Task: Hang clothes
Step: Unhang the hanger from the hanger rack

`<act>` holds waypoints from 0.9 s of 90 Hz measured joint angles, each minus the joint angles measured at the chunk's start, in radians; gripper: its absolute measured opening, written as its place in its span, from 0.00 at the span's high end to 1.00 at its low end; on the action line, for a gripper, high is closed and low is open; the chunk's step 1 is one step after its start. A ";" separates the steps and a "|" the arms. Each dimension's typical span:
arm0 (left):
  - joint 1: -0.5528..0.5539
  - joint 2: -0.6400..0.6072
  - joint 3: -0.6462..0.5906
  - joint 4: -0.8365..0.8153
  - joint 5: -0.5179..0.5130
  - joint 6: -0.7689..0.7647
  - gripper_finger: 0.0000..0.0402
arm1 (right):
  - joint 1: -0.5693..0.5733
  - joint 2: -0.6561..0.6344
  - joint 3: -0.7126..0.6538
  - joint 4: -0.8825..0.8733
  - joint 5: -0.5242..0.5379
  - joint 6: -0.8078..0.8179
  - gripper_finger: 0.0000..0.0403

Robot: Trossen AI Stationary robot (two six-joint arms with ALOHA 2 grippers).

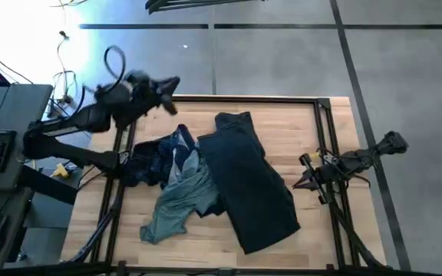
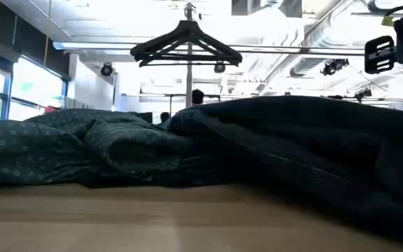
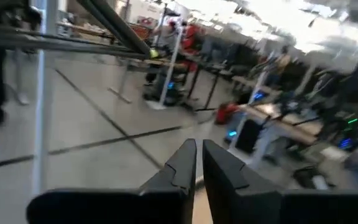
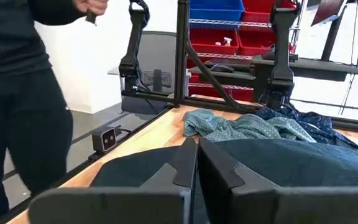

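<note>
Left claw (image 1: 173, 83), fingers pressed together, raised beyond the table's far edge, clothes (image 1: 206, 180) heaped beneath and right of it. Right claw (image 1: 298, 184), also closed, hovers just right of the black trousers (image 1: 252, 184).

Navy dotted shirt (image 1: 162, 157) partly buried under teal shirt (image 1: 181, 201) and black trousers (image 1: 249, 182); full outline not readable from above. Low view: far half of surface (image 2: 187, 224) blocked by the heap, trousers cut off at right edge. Hanger (image 2: 186, 43) hook visible against ceiling glare. Left wrist view smeared; room behind still readable. Person (image 4: 23, 93) in right wrist view cropped at top and left edge, hand blurred. Left gripper (image 1: 169, 86) blurred from above.
</note>
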 joint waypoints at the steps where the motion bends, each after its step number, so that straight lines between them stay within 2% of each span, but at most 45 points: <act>1: 0.014 0.008 0.009 -0.003 0.009 0.008 0.95 | 0.000 0.000 0.000 0.000 0.000 0.000 1.00; 25: 0.333 0.157 0.153 -0.019 0.268 0.156 0.81 | 0.000 0.000 0.000 0.000 0.000 0.000 1.00; 39: 0.484 0.214 0.164 0.039 0.299 0.316 0.70 | 0.000 0.000 0.000 0.000 0.000 0.000 1.00; 54: 0.592 0.243 0.163 0.100 0.368 0.479 0.61 | 0.000 0.000 0.000 0.000 0.000 0.000 1.00; 62: 0.655 0.250 0.164 0.102 0.385 0.472 0.58 | 0.000 0.000 0.000 0.000 0.000 -0.001 1.00; 81: 0.834 0.271 0.164 0.129 0.511 0.313 0.51 | 0.000 0.000 0.000 0.000 0.000 0.000 1.00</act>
